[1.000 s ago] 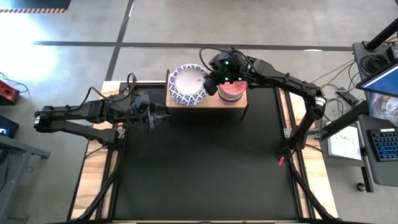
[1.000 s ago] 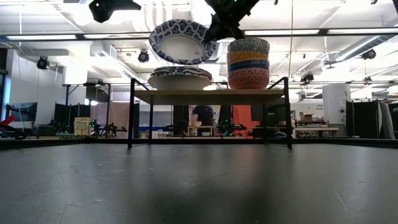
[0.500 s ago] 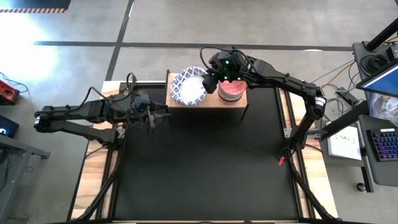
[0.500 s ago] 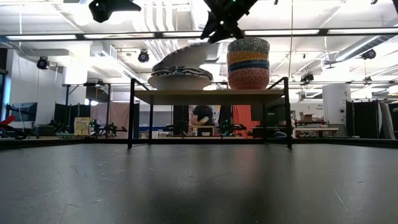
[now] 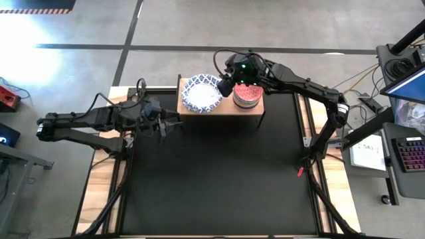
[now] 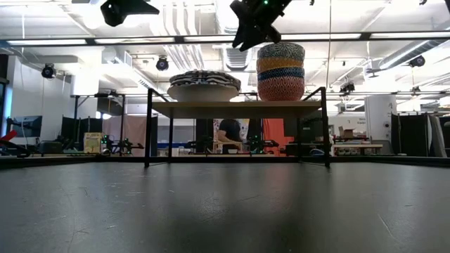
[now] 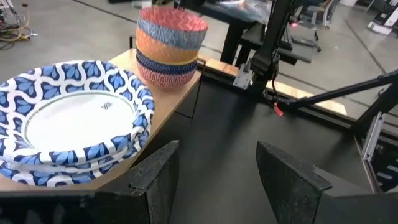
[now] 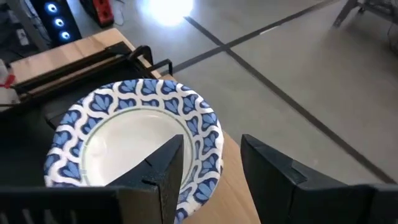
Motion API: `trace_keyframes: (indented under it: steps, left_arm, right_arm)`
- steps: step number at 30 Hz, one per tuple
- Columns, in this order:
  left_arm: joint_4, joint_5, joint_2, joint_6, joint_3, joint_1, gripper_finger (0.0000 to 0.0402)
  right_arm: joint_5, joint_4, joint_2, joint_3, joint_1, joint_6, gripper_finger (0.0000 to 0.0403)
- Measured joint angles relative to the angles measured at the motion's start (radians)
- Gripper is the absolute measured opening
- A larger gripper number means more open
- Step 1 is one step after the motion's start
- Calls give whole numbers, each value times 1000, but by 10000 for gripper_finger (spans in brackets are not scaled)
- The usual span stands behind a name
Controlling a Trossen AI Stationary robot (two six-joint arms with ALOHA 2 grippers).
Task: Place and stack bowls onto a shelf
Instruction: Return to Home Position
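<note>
All bowls stacked on the shelf; arms due home.
The wide bowls (image 5: 202, 93) and small bowls (image 5: 247, 96) stand side by side on the shelf (image 5: 224, 107). The right gripper (image 5: 224, 86) hangs just above them, jaws spread and empty; it had best rise straight up before swinging away. The left gripper (image 5: 174, 123), jaws also spread, waits near the shelf.

Shelf (image 5: 224, 108): white bowl stack (image 5: 202, 93), coloured bowl stack (image 5: 248, 97) side by side.

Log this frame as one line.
right gripper: open, above shelf between stacks | left gripper: open, waiting left of shelf | white bowl stack, small bowl stack: on shelf
</note>
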Motion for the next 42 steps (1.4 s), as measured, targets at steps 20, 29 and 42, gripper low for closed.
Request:
trace_keyframes:
  steps: [20, 29, 42]
  left_arm:
    - [-223, -29, -195, -8, -44, 0, 195]
    - [-42, -100, -331, -69, -318, 0, 195]
    - [418, -99, -415, -93, -693, 0, 195]
  right_arm:
    - [-226, -437, -243, -32, 74, 41, 133]
    - [-175, -317, -474, -345, 163, 101, 125]
    - [-176, 191, -804, -970, 269, 258, 101]
